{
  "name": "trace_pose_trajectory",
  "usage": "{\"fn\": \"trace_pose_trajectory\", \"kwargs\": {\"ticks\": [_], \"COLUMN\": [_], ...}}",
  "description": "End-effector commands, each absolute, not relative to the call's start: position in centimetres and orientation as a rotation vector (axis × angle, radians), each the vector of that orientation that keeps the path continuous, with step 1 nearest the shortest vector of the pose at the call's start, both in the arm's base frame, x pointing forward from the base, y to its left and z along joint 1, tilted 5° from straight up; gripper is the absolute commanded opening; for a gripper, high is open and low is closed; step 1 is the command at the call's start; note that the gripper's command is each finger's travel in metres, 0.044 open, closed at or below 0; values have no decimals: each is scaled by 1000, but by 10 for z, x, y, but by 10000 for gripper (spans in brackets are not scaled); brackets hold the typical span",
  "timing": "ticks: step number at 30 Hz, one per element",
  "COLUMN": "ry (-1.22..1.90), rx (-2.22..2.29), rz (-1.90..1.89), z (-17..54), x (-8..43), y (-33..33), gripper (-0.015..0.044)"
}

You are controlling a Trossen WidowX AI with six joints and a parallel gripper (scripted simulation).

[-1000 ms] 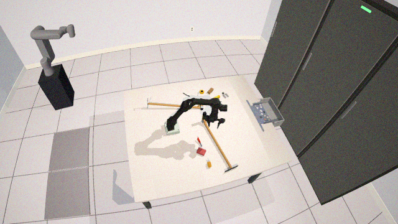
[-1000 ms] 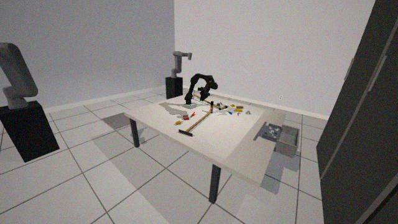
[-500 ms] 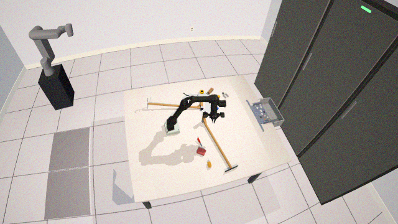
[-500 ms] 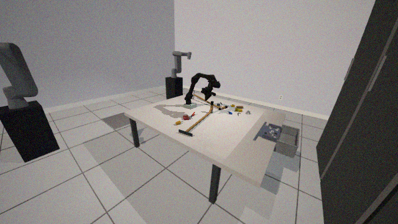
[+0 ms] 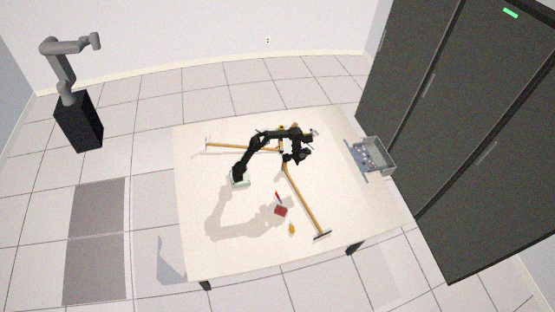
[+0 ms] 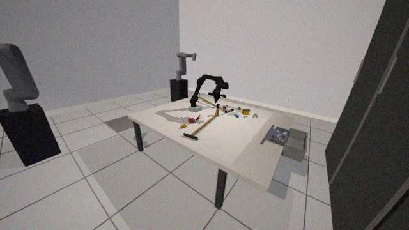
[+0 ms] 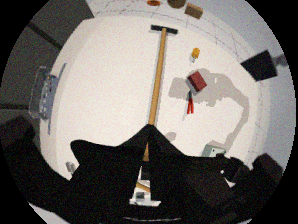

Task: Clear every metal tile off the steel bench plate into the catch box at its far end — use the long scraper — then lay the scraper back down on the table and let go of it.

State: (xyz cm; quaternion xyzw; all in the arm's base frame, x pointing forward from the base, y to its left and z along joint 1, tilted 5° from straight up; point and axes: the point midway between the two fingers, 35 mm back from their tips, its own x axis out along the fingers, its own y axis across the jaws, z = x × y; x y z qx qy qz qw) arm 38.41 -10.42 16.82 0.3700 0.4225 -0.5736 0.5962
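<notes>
The long scraper (image 5: 303,197) (image 6: 204,124) (image 7: 159,75) lies on the table, its wide dark head (image 5: 322,235) (image 6: 190,137) (image 7: 164,30) near the front edge. A dark upright piece (image 6: 218,110) stands at its handle end. My gripper (image 5: 297,162) (image 6: 216,101) (image 7: 149,127) is shut with nothing between the fingertips. It hangs above the handle end; whether it touches is unclear. The steel bench plate (image 5: 355,152) (image 6: 271,137) carries several small tiles (image 5: 369,164) (image 6: 281,135). The grey catch box (image 5: 390,166) (image 6: 294,154) adjoins its far end.
A second wooden-handled tool (image 5: 243,146) lies at the back left. A red block (image 5: 280,211) (image 6: 191,121) (image 7: 196,81), a red-handled tool (image 5: 277,197) (image 7: 190,106) and an orange item (image 5: 291,228) (image 6: 183,126) (image 7: 195,52) lie beside the scraper. Small items lie behind the gripper.
</notes>
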Motion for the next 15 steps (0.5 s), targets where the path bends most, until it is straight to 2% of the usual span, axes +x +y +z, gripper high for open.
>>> {"fn": "trace_pose_trajectory", "kwargs": {"ticks": [1, 15], "ry": [1056, 1261], "rx": [800, 558], "rz": [-1239, -865], "z": [165, 161], "x": [387, 394], "y": [-90, -40], "gripper": [0, 0]}}
